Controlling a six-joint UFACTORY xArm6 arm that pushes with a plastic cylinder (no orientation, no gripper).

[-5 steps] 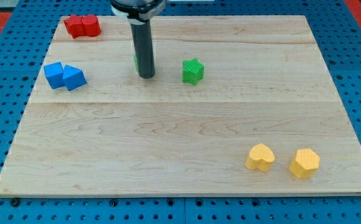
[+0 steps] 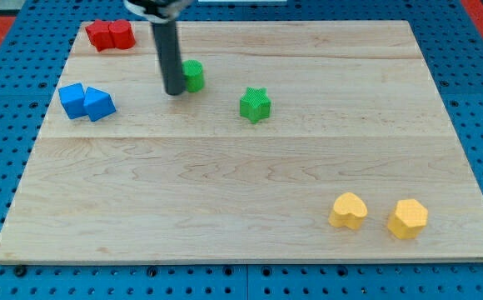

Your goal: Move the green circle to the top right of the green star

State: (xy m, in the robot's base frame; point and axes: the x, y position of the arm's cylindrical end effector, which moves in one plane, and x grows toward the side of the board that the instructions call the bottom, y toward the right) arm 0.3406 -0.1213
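The green circle (image 2: 193, 74) sits on the wooden board in the upper middle-left. My tip (image 2: 174, 92) stands right at its left side, touching or nearly touching it. The green star (image 2: 256, 105) lies to the right of and slightly below the circle, apart from it. The rod rises from the tip to the view's top edge.
Two red blocks (image 2: 110, 35) sit at the board's top left corner. Two blue blocks (image 2: 86, 102) lie at the left edge. A yellow heart (image 2: 348, 211) and a yellow hexagon (image 2: 407, 218) lie at the bottom right. The board's (image 2: 241, 192) edges meet a blue pegboard.
My tip moved left and slightly up, uncovering the green circle that it hid before. The green star shifted slightly down and left.
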